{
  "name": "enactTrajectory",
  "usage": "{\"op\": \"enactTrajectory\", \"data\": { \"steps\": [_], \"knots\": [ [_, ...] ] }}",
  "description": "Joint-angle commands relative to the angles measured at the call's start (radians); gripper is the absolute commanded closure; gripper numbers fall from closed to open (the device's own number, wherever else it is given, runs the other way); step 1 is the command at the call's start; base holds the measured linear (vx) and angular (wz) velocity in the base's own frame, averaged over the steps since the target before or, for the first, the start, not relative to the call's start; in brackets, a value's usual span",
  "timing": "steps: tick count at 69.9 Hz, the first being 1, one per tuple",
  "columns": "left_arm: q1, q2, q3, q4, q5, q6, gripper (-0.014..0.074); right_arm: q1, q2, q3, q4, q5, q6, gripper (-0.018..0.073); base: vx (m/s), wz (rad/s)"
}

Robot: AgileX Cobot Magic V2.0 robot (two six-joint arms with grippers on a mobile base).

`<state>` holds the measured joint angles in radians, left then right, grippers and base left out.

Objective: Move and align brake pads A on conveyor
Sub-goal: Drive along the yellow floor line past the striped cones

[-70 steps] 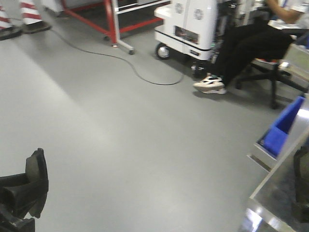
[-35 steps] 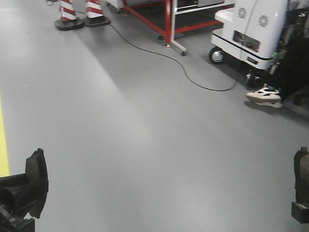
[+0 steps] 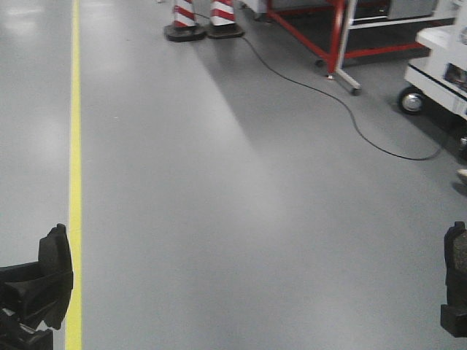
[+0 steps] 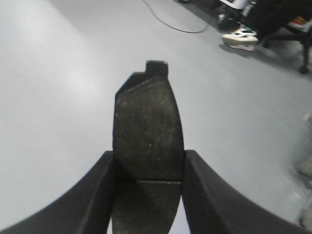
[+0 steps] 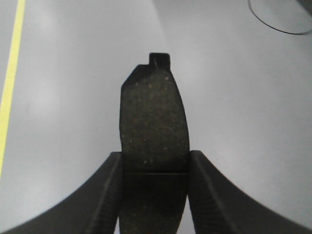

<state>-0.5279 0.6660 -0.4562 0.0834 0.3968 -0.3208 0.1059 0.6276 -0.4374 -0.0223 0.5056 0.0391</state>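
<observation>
Each gripper holds one brake pad over the bare grey floor. In the left wrist view my left gripper is shut on a grey-brown brake pad, clamped at its cross groove and pointing forward. The right wrist view has my right gripper shut the same way on a second brake pad. The front view catches both at its bottom corners: the left gripper and the right-hand pad. The conveyor is out of view.
A yellow floor line runs along the left. Far ahead stand red-white cones, a red frame and a white wheeled cart. A black cable lies on the floor. A seated person's shoe shows to the right.
The front view has swung left: the steel table, blue bin and seated person left it, while the yellow line came in. Both grippers keep their pads.
</observation>
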Motion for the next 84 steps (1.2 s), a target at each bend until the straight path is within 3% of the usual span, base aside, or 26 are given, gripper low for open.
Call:
{"op": "enactTrajectory", "data": {
  "steps": [1, 47, 84],
  "knots": [
    [-0.006, -0.003, -0.030, 0.004, -0.085, -0.004, 0.0458, -0.005, -0.001, -0.031, -0.006, -0.082, -0.010, 0.0515, 0.12, 0.42],
    [-0.006, -0.003, -0.030, 0.004, -0.085, -0.004, 0.0458, -0.005, -0.001, -0.031, -0.006, -0.082, -0.010, 0.0515, 0.16, 0.45],
    [-0.006, -0.003, -0.030, 0.004, -0.084, -0.004, 0.0458, -0.005, -0.001, -0.031, -0.006, -0.078, -0.010, 0.0515, 0.28, 0.11]
  ]
}}
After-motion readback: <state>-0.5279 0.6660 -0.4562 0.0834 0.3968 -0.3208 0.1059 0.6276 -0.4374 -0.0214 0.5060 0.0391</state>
